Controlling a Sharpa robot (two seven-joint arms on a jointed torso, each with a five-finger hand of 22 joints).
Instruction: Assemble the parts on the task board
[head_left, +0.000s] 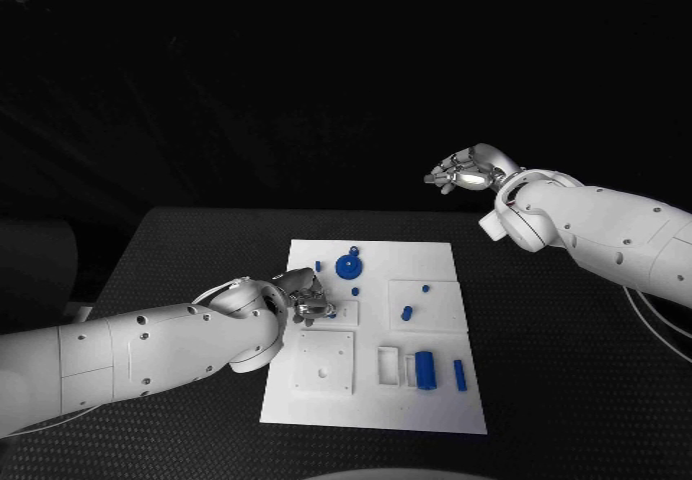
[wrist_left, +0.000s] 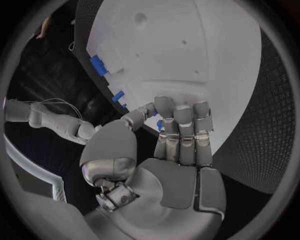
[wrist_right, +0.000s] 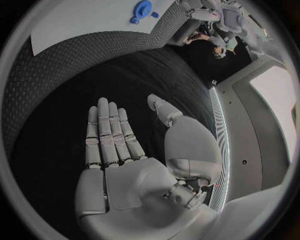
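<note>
No writing or brand marks could be read on anything. The task board was a flat, matte white rectangular plate lying in the middle of the black table, whose surface showed a fine woven, mesh-like texture in the wrist views. Raised white square and rectangular blocks stood on the board's near half.

The parts were small, glossy blue plastic pieces. A round gear-like disc sat near the board's far edge, with a thin blue peg just beside it. Two small blue pieces lay near the board's centre. At the board's near right corner, a stubby blue cylinder lay beside a slim blue bar.

The left hand, silver metal with smooth segmented fingers, hovered over the board's left edge, close to the gear. In the left wrist view its fingers were curled together over the board's edge, with a bit of blue showing at the fingertips; whether it pinched that piece I could not tell.

The right hand hung well beyond the board's far right corner, raised above the table, fingers straight, side by side, palm flat, holding nothing.
</note>
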